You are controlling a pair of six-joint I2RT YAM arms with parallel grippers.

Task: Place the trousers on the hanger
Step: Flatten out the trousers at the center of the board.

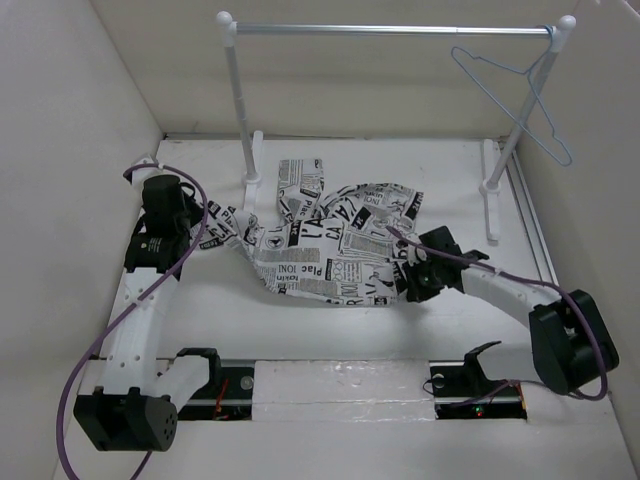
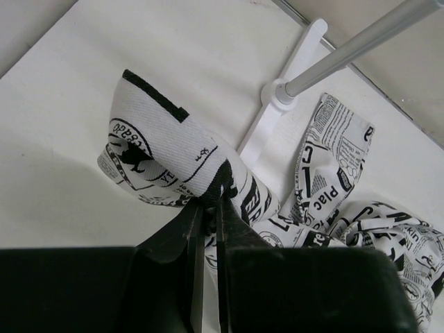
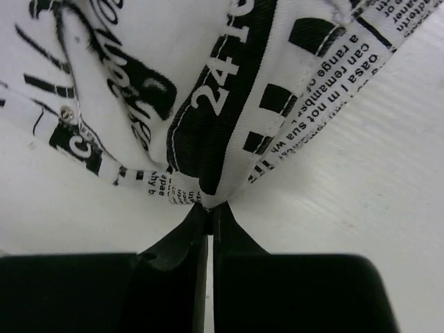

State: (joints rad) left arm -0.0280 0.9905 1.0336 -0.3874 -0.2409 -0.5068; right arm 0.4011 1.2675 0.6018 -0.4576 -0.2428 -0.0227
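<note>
The trousers [image 1: 320, 240], white with black newspaper print, lie crumpled across the middle of the table. My left gripper [image 1: 205, 225] is shut on their left end; in the left wrist view the cloth [image 2: 173, 149] bunches up just past the pinched fingertips [image 2: 208, 201]. My right gripper [image 1: 408, 275] is shut on the trousers' right edge, where a printed fold [image 3: 222, 132] rises from the closed tips [image 3: 209, 207]. The hanger [image 1: 520, 95], thin pale blue-grey wire, hangs from the right end of the rack's rail.
A rack with white posts and a silver rail [image 1: 390, 30] stands at the back; its feet [image 1: 250, 180] [image 1: 490, 190] rest on the table. The left post and foot [image 2: 277, 97] show in the left wrist view. White walls close in both sides.
</note>
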